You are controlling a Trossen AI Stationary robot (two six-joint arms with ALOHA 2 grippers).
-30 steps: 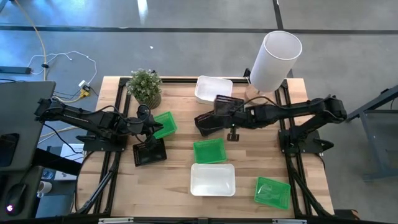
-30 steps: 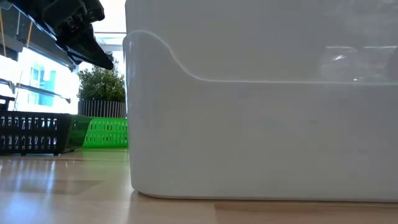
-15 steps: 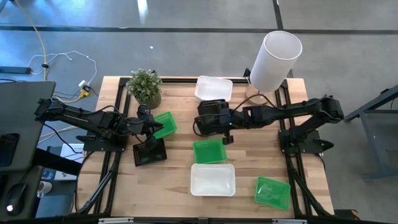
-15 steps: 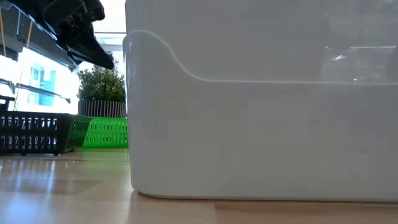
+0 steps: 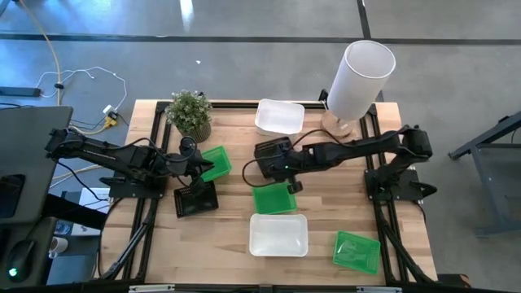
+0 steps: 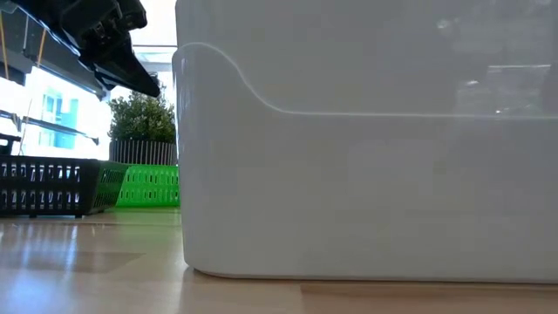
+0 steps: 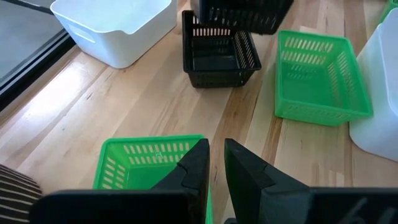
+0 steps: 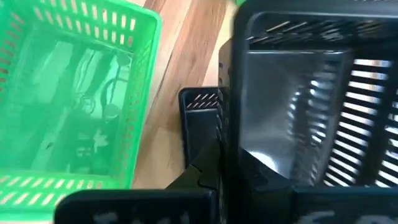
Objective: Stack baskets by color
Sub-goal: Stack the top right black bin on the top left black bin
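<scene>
Black basket [image 8: 298,93] over another black basket [image 7: 217,53].

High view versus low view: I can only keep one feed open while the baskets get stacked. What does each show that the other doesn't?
Only the high view shows the right hand gripping a held black basket mid-table, the white cylinder, the far white basket and the corner green basket. Only the low view shows a bright window behind. Both share the potted plant, the left black basket, the left green basket and the near white basket.
</scene>
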